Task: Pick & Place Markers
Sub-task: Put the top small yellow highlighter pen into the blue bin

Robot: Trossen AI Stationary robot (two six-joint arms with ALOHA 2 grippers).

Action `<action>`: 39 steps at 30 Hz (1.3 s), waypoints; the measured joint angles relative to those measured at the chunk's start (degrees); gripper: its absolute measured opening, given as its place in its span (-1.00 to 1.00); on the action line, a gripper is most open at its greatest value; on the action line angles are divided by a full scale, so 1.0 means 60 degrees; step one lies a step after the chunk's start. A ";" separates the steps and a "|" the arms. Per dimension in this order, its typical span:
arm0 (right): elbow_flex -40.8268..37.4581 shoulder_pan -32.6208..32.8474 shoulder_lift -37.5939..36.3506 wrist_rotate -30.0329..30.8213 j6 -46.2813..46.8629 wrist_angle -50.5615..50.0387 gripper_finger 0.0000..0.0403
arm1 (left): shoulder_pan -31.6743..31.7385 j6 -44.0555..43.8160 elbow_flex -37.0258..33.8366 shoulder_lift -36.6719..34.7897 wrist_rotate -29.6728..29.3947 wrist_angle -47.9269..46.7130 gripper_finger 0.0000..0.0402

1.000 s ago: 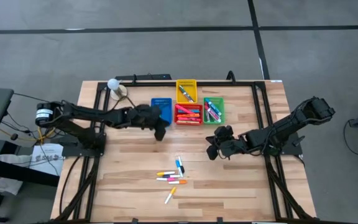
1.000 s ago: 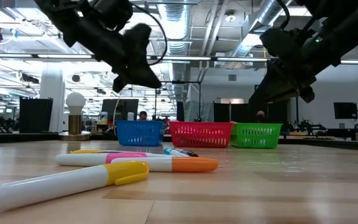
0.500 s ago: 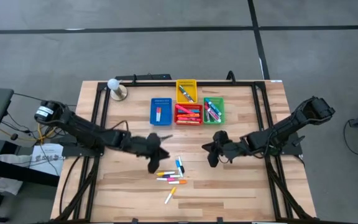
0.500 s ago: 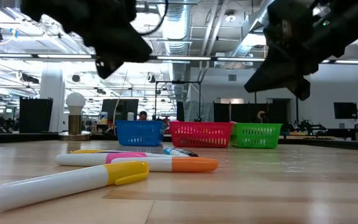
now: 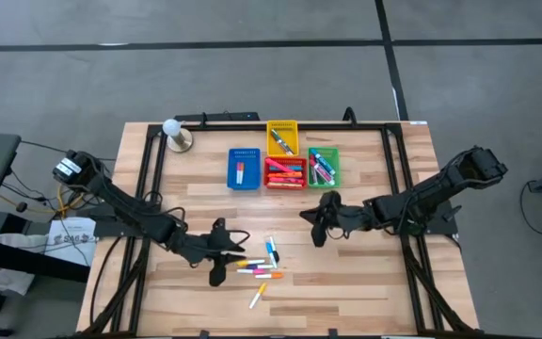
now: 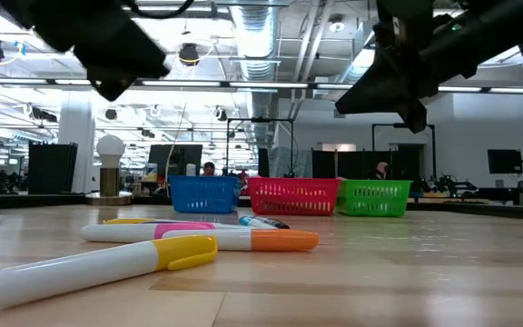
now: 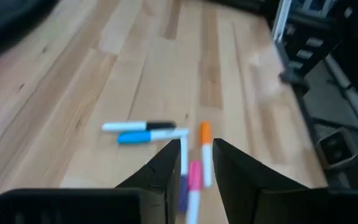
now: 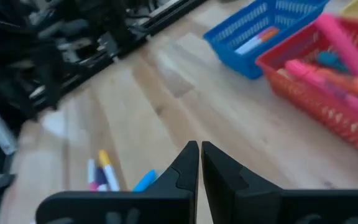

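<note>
Table: the wooden table (image 5: 365,282) filled the middle of the high view, with a dark frame along its edges.
Left arm: it reached from the left edge toward the lower centre; the left gripper (image 5: 216,268) sat just left of the loose markers, its fingers parted by a narrow gap with nothing between them, as the left wrist view (image 7: 196,163) showed.
Right arm: it came in from the right; the right gripper (image 5: 318,226) hung right of centre, below the bins, jaws closed on nothing.
Bins: a blue bin (image 5: 244,169), a red bin (image 5: 285,173), a green bin (image 5: 324,167) and a yellow bin (image 5: 282,137) clustered at upper centre, each holding some pens.
Lamp: a white globe lamp (image 5: 173,131) stood at the table's upper left.
Loose markers: the markers (image 5: 260,267) lay flat in a small scatter at lower centre of the high view, several touching; one lay apart, slightly lower (image 5: 256,299). In the low view they lay in the foreground at lower left (image 6: 198,238).
Handling: judged light, rigid and smooth, so likely to roll or skid if nudged. The barrel's middle, gripped across its width, looked the surest hold; crowded neighbours risked being pinched along with it.
</note>
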 joint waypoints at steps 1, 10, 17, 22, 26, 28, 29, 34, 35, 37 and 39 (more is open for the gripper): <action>0.0000 0.0002 0.0000 -0.0174 0.0142 0.0004 -0.95 | 0.0020 0.0023 -0.0109 0.0000 0.0000 -0.0005 -0.54; 0.0000 0.0667 0.0000 -0.0717 0.0164 0.0017 -0.95 | 0.0430 -0.1193 -0.0988 0.0000 0.1120 0.0498 -0.54; 0.0205 0.0549 0.0000 -0.0672 0.0161 0.0425 -0.95 | 0.0424 -0.1822 -0.1979 0.0000 0.0931 0.1913 -0.54; 0.0688 0.0319 0.0074 -0.0673 -0.0177 0.0053 -0.95 | 0.0619 -0.1876 -0.2498 0.0000 0.0924 0.2361 -0.54; 0.1061 0.0157 0.0514 -0.0969 -0.0589 0.0023 -0.95 | 0.0652 -0.1882 -0.2778 0.0000 0.0919 0.3674 -0.54; 0.1180 0.0090 0.0836 -0.1174 -0.0590 -0.0015 -0.95 | 0.0649 -0.1800 -0.2856 -0.0005 0.0798 0.4238 -0.54; 0.1289 0.0065 0.1061 -0.1263 -0.0590 -0.0023 -0.95 | 0.0652 -0.1706 -0.2858 -0.0007 0.0719 0.4310 -0.54; 0.1770 0.0077 0.2301 -0.1402 -0.0554 0.0041 -0.95 | 0.0663 -0.1252 -0.2871 0.0091 0.0253 0.4200 -0.54; 0.1826 0.0077 0.2502 -0.1422 -0.0471 0.0017 -0.95 | 0.0663 -0.1222 -0.2872 0.0159 0.0260 0.4233 -0.54; 0.2087 0.0076 0.2957 -0.1505 -0.0185 -0.0004 -0.95 | 0.0630 -0.1193 -0.2866 0.0279 0.0330 0.4162 -0.54; 0.2325 0.0029 0.3288 -0.1736 -0.0028 0.0017 -0.95 | 0.0616 -0.1184 -0.2862 0.0504 0.0813 0.4160 -0.54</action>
